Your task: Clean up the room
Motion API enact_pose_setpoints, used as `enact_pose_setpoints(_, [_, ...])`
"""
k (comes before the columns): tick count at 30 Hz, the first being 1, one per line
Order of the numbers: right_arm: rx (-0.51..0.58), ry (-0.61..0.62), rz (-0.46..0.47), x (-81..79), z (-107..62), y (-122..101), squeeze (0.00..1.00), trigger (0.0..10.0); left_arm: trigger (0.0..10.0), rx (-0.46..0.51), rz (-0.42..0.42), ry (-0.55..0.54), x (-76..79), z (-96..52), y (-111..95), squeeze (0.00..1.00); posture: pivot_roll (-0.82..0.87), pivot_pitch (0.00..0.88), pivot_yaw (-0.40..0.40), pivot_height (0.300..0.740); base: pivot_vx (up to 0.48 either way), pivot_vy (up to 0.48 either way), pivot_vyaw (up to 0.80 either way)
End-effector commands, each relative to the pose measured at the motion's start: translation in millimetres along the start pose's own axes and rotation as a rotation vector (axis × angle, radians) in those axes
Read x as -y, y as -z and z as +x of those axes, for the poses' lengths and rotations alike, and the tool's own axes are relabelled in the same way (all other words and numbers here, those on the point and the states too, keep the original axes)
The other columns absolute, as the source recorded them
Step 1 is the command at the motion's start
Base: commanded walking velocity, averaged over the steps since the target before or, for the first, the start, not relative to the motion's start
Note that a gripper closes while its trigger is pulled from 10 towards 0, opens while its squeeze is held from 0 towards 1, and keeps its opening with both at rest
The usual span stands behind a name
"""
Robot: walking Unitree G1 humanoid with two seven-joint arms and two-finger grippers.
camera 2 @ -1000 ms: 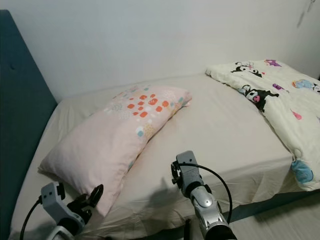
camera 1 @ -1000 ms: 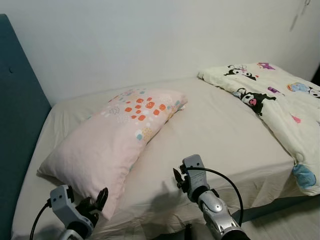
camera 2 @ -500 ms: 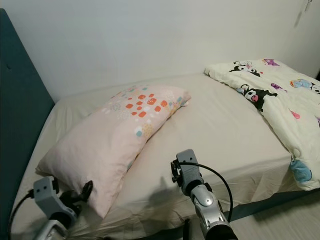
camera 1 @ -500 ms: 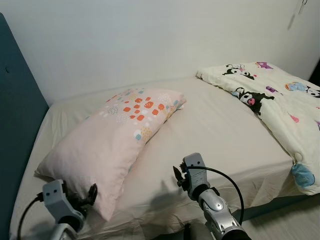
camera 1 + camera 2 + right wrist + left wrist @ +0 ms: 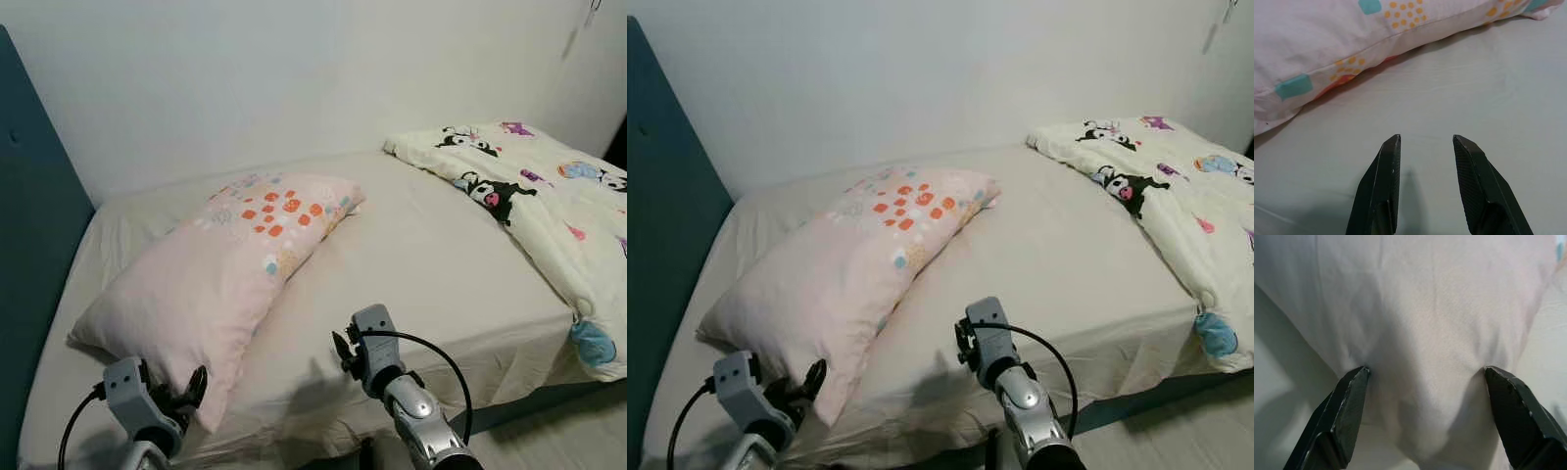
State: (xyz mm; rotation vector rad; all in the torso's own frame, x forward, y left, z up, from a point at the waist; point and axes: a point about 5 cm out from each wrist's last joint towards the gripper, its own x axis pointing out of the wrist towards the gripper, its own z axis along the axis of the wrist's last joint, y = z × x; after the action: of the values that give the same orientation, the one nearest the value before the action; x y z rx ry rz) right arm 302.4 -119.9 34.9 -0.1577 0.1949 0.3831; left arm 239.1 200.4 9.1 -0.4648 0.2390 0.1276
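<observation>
A pale pink pillow [image 5: 225, 274] with orange and teal patches lies slantwise on the beige bed sheet [image 5: 441, 264]. My left gripper [image 5: 193, 384] is at the pillow's near corner. In the left wrist view this gripper [image 5: 1425, 374] is open wide, with the pink corner bulging between the fingers [image 5: 1349, 404]. My right gripper [image 5: 340, 350] hovers over bare sheet near the bed's front edge, to the right of the pillow. In the right wrist view it [image 5: 1425, 140] is open with nothing between its fingers, and the pillow's edge [image 5: 1352, 44] lies a little beyond its tips.
A cream duvet [image 5: 549, 206] with cartoon prints is bunched on the bed's right side and hangs over the front edge. A teal headboard [image 5: 34, 245] rises on the left and a white wall [image 5: 294, 78] stands behind the bed. Floor [image 5: 578, 431] shows at the lower right.
My left gripper has shifted a little right, back against the pillow's near corner. My right gripper has edged slightly left. The pillow has not moved.
</observation>
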Motion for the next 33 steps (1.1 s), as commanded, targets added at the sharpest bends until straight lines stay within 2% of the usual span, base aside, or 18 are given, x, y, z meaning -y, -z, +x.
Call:
enact_pose_setpoints(1, [-0.005, -0.011, 0.001, -3.1, -0.4, 0.6, 0.00, 10.0, 10.0, -0.028, -0.027, 0.007, 3.9, 1.2, 8.2, 1.00, -0.10, 0.049, -0.001, 0.561, 0.000, 0.000, 0.00])
enact_pose_setpoints(5, [-0.009, -0.020, -0.002, -4.6, -0.2, 1.0, 0.00, 10.0, 10.0, -0.032, -0.058, 0.027, 12.4, 5.7, 9.3, 1.00, -0.11, 0.054, 0.001, 0.561, 0.000, 0.000, 0.00])
enact_pose_setpoints(13, [-0.024, -0.031, -0.016, -6.8, -0.5, 3.2, 0.00, 10.0, 10.0, -0.061, -0.015, 0.072, 30.1, 13.3, 16.3, 1.00, -0.10, 0.059, 0.002, 0.561, 0.000, 0.000, 0.00])
enact_pose_setpoints(14, [-0.027, -0.029, -0.016, -6.6, -0.5, 3.3, 0.00, 10.0, 9.3, -0.059, -0.009, 0.073, 33.0, 14.4, 17.1, 1.00, -0.10, 0.060, 0.002, 0.561, 0.000, 0.000, 0.00])
enact_pose_setpoints(15, [-0.027, -0.029, -0.016, -6.6, -0.5, 3.3, 0.00, 10.0, 9.3, -0.059, -0.009, 0.073, 33.0, 14.4, 17.1, 1.00, -0.10, 0.060, 0.002, 0.561, 0.000, 0.000, 0.00])
enact_pose_setpoints(17, [-0.029, -0.026, -0.017, -6.3, -0.6, 3.6, 0.00, 10.0, 0.0, -0.059, -0.007, 0.072, 35.5, 15.4, 17.9, 1.00, -0.10, 0.061, 0.003, 0.561, 0.000, 0.000, 0.00])
enact_pose_setpoints(18, [-0.029, -0.026, -0.017, -6.3, -0.6, 3.6, 0.00, 10.0, 0.0, -0.059, -0.007, 0.072, 35.5, 15.4, 17.9, 1.00, -0.10, 0.061, 0.003, 0.561, 0.000, 0.000, 0.00])
enact_pose_setpoints(19, [-0.030, -0.023, -0.018, -6.0, -0.7, 3.7, 0.00, 10.0, 0.0, -0.060, -0.007, 0.074, 36.8, 16.2, 17.8, 0.66, -0.10, 0.061, 0.003, 0.561, 0.000, 0.000, 0.00])
enact_pose_setpoints(21, [-0.030, -0.023, -0.018, -6.0, -0.7, 3.7, 0.00, 10.0, 0.0, -0.060, -0.007, 0.074, 36.8, 16.2, 17.8, 0.66, -0.10, 0.061, 0.003, 0.561, 0.000, 0.000, 0.00])
enact_pose_setpoints(23, [-0.032, -0.020, -0.021, -5.5, -0.5, 3.8, 0.00, 10.0, 0.0, -0.058, 0.005, 0.111, 42.3, 18.2, 16.9, 0.09, -0.10, 0.061, 0.003, 0.561, 0.000, 0.000, 0.00])
enact_pose_setpoints(25, [-0.033, -0.019, -0.021, -5.6, -0.3, 3.8, 0.00, 10.0, 0.0, -0.057, 0.020, 0.126, 44.2, 18.9, 16.5, 0.09, -0.11, 0.061, 0.005, 0.561, 0.000, 0.000, 0.00])
enact_pose_setpoints(26, [-0.034, -0.018, -0.023, -5.3, -0.2, 3.7, 0.00, 10.0, 0.0, -0.059, 0.033, 0.140, 46.0, 19.3, 16.5, 0.00, -0.11, 0.061, 0.006, 0.561, 0.000, 0.000, 0.00])
enact_pose_setpoints(33, [-0.037, -0.010, -0.033, -2.5, -1.1, 4.2, 0.00, 10.0, 0.0, -0.060, 0.043, 0.144, 47.1, 20.8, 16.5, 0.00, -0.11, 0.059, 0.009, 0.561, 0.000, 0.000, 0.00])
